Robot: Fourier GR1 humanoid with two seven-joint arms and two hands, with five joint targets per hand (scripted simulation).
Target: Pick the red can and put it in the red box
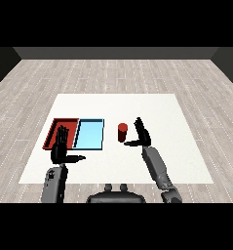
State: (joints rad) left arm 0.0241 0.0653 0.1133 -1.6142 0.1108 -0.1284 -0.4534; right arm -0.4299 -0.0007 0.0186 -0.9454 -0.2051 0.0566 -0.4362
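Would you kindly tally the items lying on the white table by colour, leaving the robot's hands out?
Red: 2, the red can and the red tray
Light blue: 1, the light blue tray
Total: 3

Light even and diffuse, no single source apparent. The white worktop (137, 105) reads as the brightest surface, flat in tone with no glare or hot spots. The wood-plank floor (113, 73) is paler grey, dimming slightly toward the dark far wall (115, 52). Cast shadows barely register (none clear beside the red can (122, 132)). The black hands show little surface detail. Straight worktop edges show no bending near the margins.
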